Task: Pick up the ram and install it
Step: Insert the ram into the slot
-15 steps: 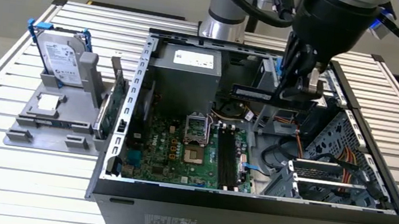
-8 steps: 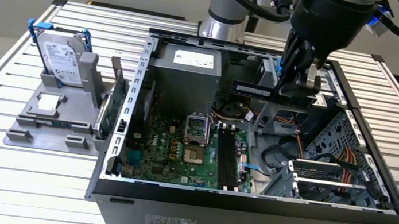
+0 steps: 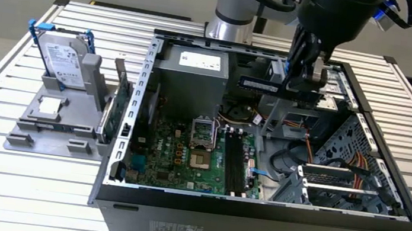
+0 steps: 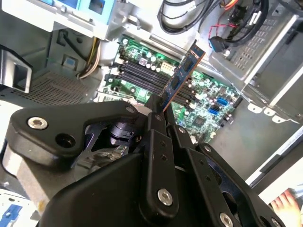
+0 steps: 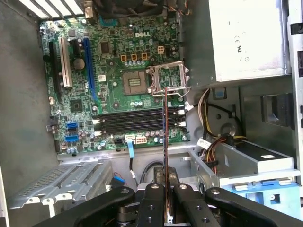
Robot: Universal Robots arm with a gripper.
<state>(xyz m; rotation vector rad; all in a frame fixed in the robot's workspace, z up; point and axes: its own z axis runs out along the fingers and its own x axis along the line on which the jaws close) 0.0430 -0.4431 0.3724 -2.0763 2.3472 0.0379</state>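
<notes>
The ram (image 3: 260, 85) is a narrow dark stick that my gripper (image 3: 297, 87) is shut on near its middle. It hangs in the air above the back of the open computer case (image 3: 126, 141), off to one side of the motherboard (image 3: 184, 154). In the second wrist view the ram (image 4: 182, 75) juts out from the fingers (image 4: 156, 118) toward the board. Seen edge-on in the first wrist view, the ram (image 5: 164, 137) lines up across the black memory slots (image 5: 132, 122) from well above them. Those slots (image 3: 235, 164) lie beside the processor socket (image 3: 200, 129).
A silver hard drive with blue rails (image 3: 65, 61) stands in a grey holder at the exterior view's left, with a green expansion card (image 3: 114, 115) beside it. The power supply (image 3: 195, 72), loose cables (image 3: 328, 161) and a drive cage (image 3: 365, 148) crowd the case.
</notes>
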